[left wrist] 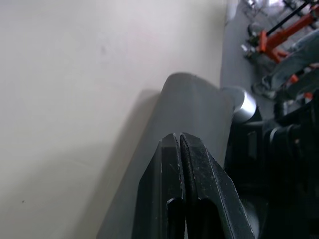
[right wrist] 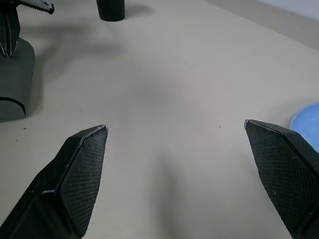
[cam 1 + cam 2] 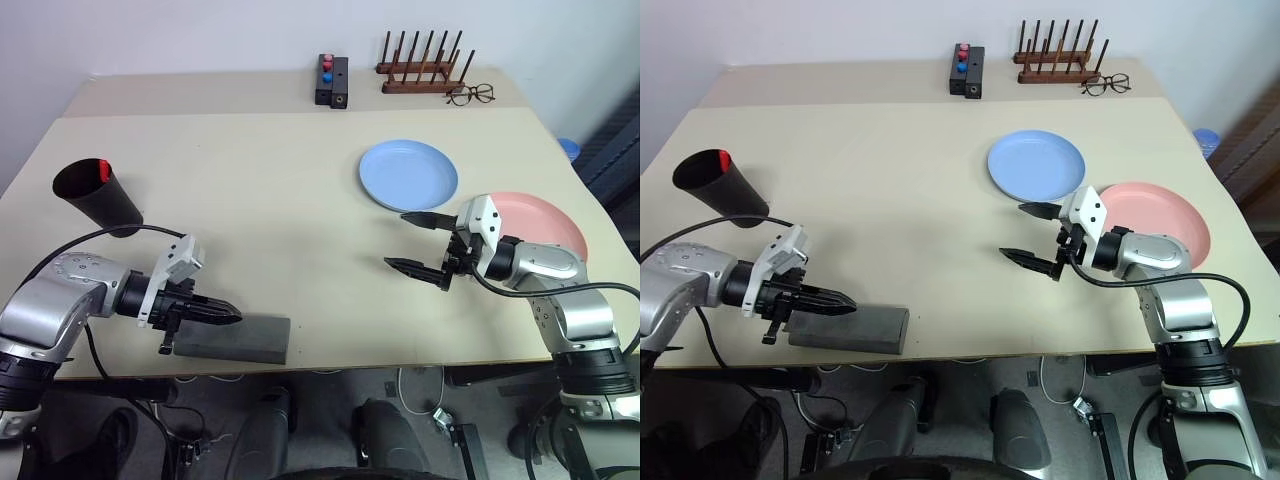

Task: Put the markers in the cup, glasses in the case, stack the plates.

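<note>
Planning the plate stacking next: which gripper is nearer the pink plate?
Right. The right gripper, jaws open, hovers just beside the pink plate on its inner side. The left gripper, jaws shut, is far across the table above the grey case.

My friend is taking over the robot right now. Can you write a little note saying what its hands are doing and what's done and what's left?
Left gripper: jaws shut, empty, over the closed grey case at the table's near edge.
Right gripper: jaws wide open, empty, hovering beside the plates.
Black cup: near the left edge, a red marker cap showing at its rim. The second marker cannot be seen.
Sunglasses: none on the table, likely inside the case.
Left to do: blue plate and pink plate lie side by side, unstacked.
</note>
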Action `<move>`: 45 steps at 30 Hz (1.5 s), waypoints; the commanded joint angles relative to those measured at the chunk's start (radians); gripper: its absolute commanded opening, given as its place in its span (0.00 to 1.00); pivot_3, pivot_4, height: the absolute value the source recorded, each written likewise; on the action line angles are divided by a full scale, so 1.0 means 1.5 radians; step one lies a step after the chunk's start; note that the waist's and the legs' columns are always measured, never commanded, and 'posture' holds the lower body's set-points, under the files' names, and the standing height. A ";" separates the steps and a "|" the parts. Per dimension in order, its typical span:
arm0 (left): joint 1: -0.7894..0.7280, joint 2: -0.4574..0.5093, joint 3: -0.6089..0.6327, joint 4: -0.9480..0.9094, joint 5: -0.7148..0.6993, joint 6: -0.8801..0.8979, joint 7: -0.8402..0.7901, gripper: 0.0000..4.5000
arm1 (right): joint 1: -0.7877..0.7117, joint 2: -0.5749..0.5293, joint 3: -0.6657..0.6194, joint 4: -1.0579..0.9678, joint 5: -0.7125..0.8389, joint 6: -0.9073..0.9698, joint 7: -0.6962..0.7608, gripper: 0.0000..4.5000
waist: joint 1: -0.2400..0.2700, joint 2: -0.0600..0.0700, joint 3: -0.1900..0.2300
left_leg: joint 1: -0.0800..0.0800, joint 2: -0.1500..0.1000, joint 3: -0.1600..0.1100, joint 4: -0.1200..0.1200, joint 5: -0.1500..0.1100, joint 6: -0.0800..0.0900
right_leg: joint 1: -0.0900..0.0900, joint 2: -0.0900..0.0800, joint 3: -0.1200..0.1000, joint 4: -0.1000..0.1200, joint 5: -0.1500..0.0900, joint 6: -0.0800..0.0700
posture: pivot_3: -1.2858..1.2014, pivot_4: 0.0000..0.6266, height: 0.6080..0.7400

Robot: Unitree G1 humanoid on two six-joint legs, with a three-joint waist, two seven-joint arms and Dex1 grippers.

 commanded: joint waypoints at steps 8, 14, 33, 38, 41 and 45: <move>0.020 0.039 0.021 -0.033 -0.036 0.010 -0.027 0.01 | -0.018 -0.001 -0.004 0.000 0.000 -0.014 0.004 1.00 | 0.001 0.000 0.000 | 0.000 0.000 0.000 0.000 0.000 0.000 | 0.000 0.000 0.000 0.000 0.000 0.000 | 0.52 0.24 0.96; 0.063 0.041 0.003 -0.045 -0.009 -0.014 -0.015 0.01 | -0.016 0.000 -0.005 -0.003 0.001 -0.015 0.003 1.00 | 0.000 0.000 0.000 | 0.000 0.000 0.000 0.000 0.000 0.000 | 0.000 0.000 0.000 -0.001 0.000 0.000 | 0.52 0.24 0.96; -0.139 -0.026 0.140 0.026 -0.267 0.201 0.047 0.20 | -0.027 -0.009 -0.015 0.017 -0.001 -0.023 0.003 1.00 | 0.001 0.000 0.000 | -0.001 0.000 0.000 0.000 0.000 0.000 | 0.000 0.000 -0.001 -0.001 0.000 -0.001 | 0.52 0.24 0.96; -0.215 -0.105 0.170 0.055 -0.249 0.137 0.127 0.75 | -0.037 -0.030 -0.035 0.045 -0.011 -0.030 -0.004 1.00 | 0.001 0.000 0.000 | 0.000 0.000 0.000 0.000 0.000 0.000 | 0.000 0.001 -0.002 -0.001 0.001 0.002 | 0.52 0.24 0.96; -0.206 -0.143 0.158 0.050 -0.203 0.055 0.141 1.00 | -0.044 -0.046 -0.050 0.052 -0.011 -0.003 -0.025 1.00 | -0.001 0.000 0.000 | 0.000 0.000 0.001 0.000 0.000 0.000 | 0.001 0.001 -0.002 -0.001 0.001 0.002 | 0.52 0.24 0.96; -0.184 -0.193 0.153 0.032 -0.181 -0.014 0.156 1.00 | -0.055 -0.083 -0.078 0.063 0.002 0.092 -0.055 1.00 | 0.001 0.000 0.000 | 0.000 0.000 0.001 0.000 0.000 0.000 | 0.001 0.001 -0.001 0.000 0.001 0.002 | 0.52 0.24 0.96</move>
